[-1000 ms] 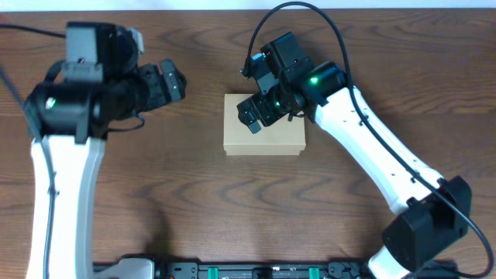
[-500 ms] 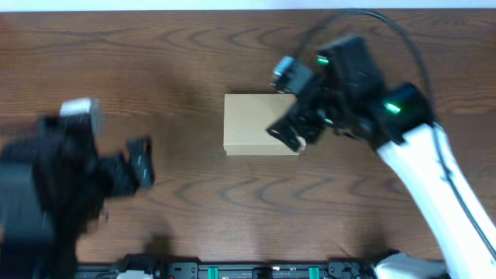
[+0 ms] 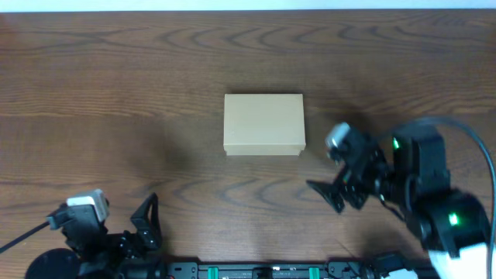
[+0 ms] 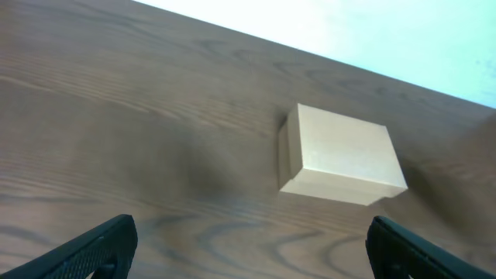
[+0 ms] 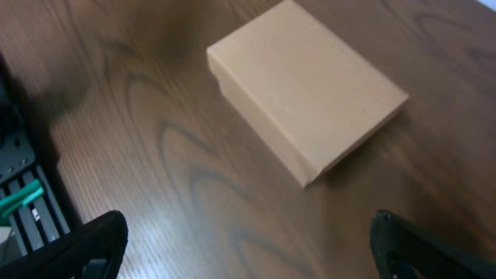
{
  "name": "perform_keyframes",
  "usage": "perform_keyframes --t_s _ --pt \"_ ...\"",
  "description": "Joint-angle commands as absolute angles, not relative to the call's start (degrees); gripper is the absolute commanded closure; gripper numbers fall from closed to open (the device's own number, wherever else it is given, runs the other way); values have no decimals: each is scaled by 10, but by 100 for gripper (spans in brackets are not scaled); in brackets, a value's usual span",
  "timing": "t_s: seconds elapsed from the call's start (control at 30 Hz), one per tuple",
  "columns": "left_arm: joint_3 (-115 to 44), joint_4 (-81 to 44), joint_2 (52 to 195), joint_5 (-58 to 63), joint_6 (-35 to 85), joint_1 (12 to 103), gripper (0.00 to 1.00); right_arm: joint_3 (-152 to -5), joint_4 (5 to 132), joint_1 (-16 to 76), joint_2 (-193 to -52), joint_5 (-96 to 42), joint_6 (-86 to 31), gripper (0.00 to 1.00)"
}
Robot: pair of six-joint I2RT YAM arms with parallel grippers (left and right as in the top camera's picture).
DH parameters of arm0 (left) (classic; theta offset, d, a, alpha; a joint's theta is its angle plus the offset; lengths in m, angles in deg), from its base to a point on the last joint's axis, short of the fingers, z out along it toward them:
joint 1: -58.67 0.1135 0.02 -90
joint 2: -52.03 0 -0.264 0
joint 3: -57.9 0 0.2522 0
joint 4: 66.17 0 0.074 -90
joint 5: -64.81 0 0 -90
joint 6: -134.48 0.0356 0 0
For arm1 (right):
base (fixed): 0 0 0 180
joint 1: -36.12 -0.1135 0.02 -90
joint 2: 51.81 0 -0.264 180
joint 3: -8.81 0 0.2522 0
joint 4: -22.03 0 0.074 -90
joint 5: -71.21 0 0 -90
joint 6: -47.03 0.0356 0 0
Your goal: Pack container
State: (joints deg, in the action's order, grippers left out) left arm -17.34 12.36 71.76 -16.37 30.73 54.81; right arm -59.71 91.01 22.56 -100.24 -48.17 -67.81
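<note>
The container [image 3: 263, 122], a plain tan cardboard box, sits with its lid shut in the middle of the brown wooden table. It also shows in the left wrist view [image 4: 341, 155] and in the right wrist view [image 5: 306, 87]. My left gripper [image 3: 146, 225] is open and empty at the near left edge, far from the box. My right gripper [image 3: 332, 195] is open and empty at the near right, a short way in front of the box's right corner. No tape rolls are in view.
The table [image 3: 155, 93] is dark wood grain. A black rail [image 3: 271, 271] with green parts runs along its near edge and shows at the left of the right wrist view [image 5: 19, 182].
Both arms have pulled back fast from the box toward the near edge. The right gripper left the top of the box. The box has not moved.
</note>
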Motion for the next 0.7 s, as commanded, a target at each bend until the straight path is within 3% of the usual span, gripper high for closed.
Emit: perform_keyframes --t_s 0.0,0.33,0.67 --pt "-128 106 701 -130 292 549 5 -540 909 247 -945 -525 -694 1" --pt "-26 -15 700 -101 245 549 5 -494 861 268 -843 -512 -644 1" --pt "-25 5 700 -103 231 549 5 -494 863 268 -844 -511 -644 1"
